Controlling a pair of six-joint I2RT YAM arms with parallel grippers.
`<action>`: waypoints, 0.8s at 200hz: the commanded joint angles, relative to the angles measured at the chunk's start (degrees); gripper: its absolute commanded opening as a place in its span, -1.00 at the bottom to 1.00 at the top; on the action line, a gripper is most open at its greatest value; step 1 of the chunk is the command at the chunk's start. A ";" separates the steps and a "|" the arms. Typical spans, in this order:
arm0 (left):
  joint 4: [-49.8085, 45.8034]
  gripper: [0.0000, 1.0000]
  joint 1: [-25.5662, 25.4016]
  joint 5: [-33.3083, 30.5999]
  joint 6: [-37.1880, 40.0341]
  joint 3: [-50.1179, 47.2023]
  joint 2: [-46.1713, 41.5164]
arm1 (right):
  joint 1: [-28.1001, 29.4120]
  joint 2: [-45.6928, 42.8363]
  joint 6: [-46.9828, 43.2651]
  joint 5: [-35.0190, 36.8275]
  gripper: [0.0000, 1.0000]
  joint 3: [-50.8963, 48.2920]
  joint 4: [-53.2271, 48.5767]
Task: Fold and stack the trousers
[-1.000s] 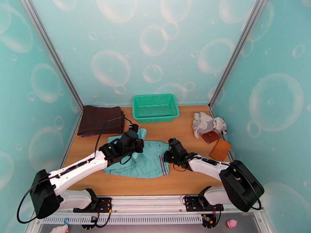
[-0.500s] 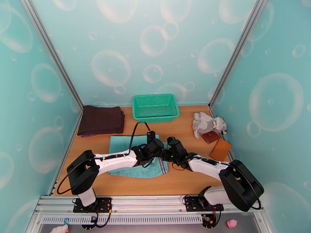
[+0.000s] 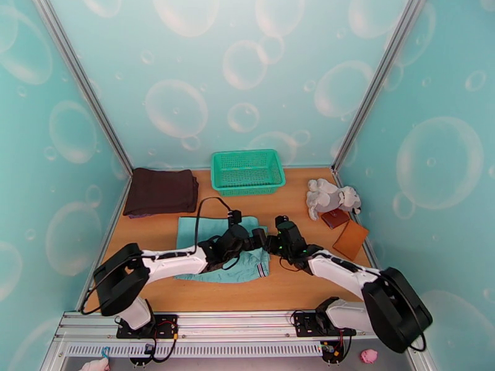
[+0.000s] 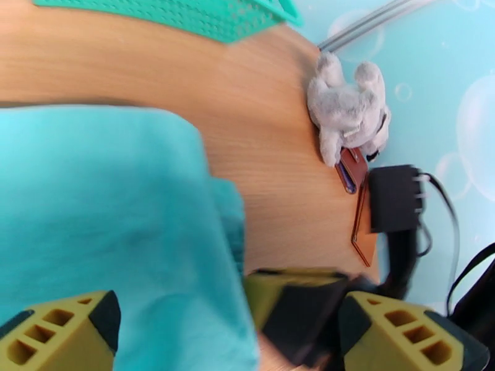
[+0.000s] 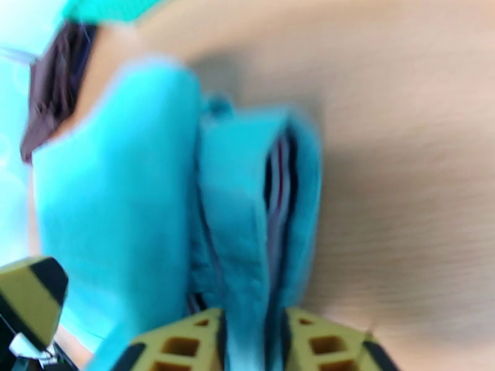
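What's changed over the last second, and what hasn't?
The left pincer swept right across the trousers, folding cloth over toward the waistband, and now stands open beside the right pincer, which shifted slightly toward the basket, shut on the trousers' edge. The basket, dark garment and plush toy stayed put.

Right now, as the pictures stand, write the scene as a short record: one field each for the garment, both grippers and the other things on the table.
trousers: teal, partly folded, lying on the table
left gripper: open, low over the trousers
right gripper: shut on the trousers at the striped waistband
basket: green, at the far edge, apart from the trousers
dark brown garment: folded, far left corner
plush toy: grey, far right
wallets: two, brown, beside the plush toy
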 commanded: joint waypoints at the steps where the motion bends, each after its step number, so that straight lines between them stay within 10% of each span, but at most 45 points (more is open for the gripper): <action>1: 3.70 0.99 3.87 2.14 8.18 -3.26 -10.52 | -0.07 -6.94 -0.97 8.59 -0.31 2.79 -9.07; 30: 3.79 0.99 10.58 14.79 13.73 -8.68 -16.26 | 0.50 -6.35 -4.43 -0.75 -0.16 5.63 -5.56; 116: -10.53 0.99 16.57 8.85 15.01 -20.23 -35.21 | 3.29 12.97 -6.62 -5.81 -0.07 8.73 3.13; 160: -10.16 0.99 17.31 9.23 13.83 -21.49 -35.43 | 4.42 14.61 -7.10 -6.81 -1.00 10.83 3.31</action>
